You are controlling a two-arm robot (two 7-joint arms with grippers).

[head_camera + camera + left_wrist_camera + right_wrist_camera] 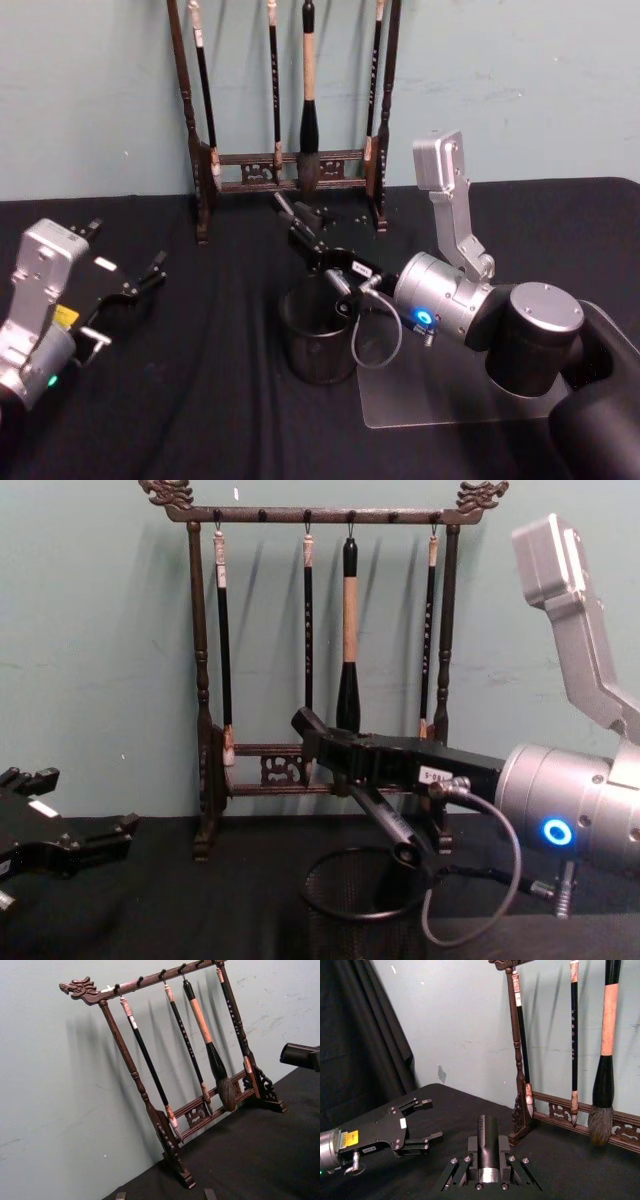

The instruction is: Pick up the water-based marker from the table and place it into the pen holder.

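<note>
Holds the water-based marker clamped in the right end effector above the pen holder, ready for dropping in. Parks the left end effector far left, fingers apart, out of the way.

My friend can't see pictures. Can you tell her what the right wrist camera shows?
The right gripper holds a black marker between its fingers, pointing toward a wooden brush rack with calligraphy brushes hanging against a pale green wall. The left gripper sits open above the black tablecloth.
</note>
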